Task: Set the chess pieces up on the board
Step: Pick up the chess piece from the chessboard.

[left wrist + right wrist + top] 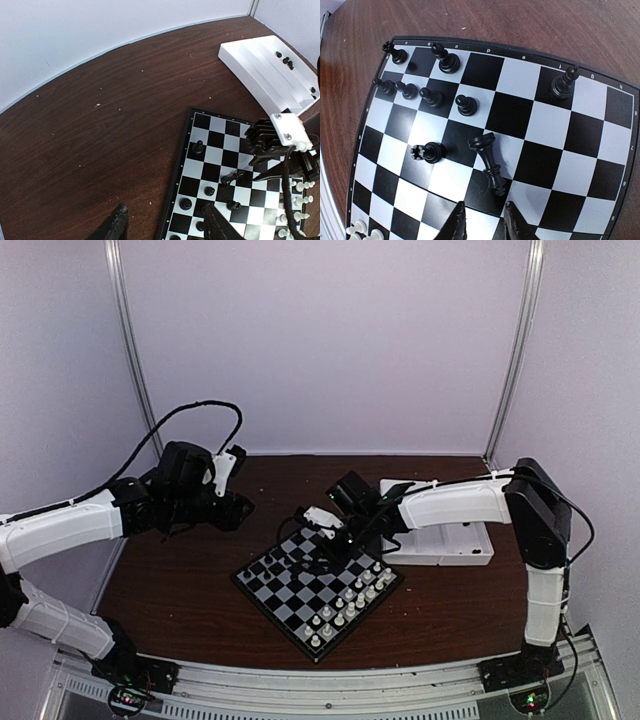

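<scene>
The board (300, 612) lies in the middle of the table, turned like a diamond. Several black chess pieces (431, 96) stand on its far squares, and one stands alone (563, 85). A tall black piece (489, 162) lies on its side mid-board, also visible in the left wrist view as the fallen piece (232, 177). My right gripper (484, 221) hovers just short of its crowned end, open a narrow gap with nothing between the fingers. My left gripper (165, 226) hangs open over the board's left edge (175, 200), holding nothing.
A white compartment tray (450, 540) sits right of the board, with a few black pieces (286, 61) in it. White chessmen (350, 605) line the board's near-right side. The right arm's wrist (277, 137) reaches over the board's centre.
</scene>
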Available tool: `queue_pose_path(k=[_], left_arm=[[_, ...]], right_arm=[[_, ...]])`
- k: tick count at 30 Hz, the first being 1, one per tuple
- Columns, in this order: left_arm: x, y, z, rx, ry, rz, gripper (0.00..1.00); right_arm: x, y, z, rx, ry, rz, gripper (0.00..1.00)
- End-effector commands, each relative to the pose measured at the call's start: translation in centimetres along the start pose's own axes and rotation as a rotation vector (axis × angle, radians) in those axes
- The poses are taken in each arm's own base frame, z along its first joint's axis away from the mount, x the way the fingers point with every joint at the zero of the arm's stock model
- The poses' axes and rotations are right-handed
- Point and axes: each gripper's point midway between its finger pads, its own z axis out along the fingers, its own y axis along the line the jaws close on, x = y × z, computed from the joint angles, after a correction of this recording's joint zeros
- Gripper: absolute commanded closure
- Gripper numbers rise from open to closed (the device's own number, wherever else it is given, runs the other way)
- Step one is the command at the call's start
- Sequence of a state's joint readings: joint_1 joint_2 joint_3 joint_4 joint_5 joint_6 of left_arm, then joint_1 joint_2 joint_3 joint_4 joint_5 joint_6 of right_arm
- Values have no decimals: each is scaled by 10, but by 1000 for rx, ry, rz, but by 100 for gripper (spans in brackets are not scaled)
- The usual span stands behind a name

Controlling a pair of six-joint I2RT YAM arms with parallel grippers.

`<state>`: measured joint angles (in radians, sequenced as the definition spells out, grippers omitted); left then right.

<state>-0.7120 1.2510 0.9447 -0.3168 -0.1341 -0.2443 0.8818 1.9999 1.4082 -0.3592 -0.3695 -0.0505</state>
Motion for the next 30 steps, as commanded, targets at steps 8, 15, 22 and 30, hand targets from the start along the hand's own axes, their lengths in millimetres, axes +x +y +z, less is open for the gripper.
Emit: queue_pose_path(k=[8, 15, 22, 30], left_arm=[[-11, 5, -4, -16, -27, 11, 48], [-11, 5, -3, -17, -26, 18, 48], [-11, 5, -3, -22, -23, 24, 48], [-13, 5, -3, -21, -18, 32, 48]], right_arm=[[-2, -7, 17, -8, 32, -22, 73], [1, -7, 23, -15, 54, -25, 73], [7, -12, 30, -4, 74, -28, 74], [4, -10, 33, -17, 75, -27, 81]])
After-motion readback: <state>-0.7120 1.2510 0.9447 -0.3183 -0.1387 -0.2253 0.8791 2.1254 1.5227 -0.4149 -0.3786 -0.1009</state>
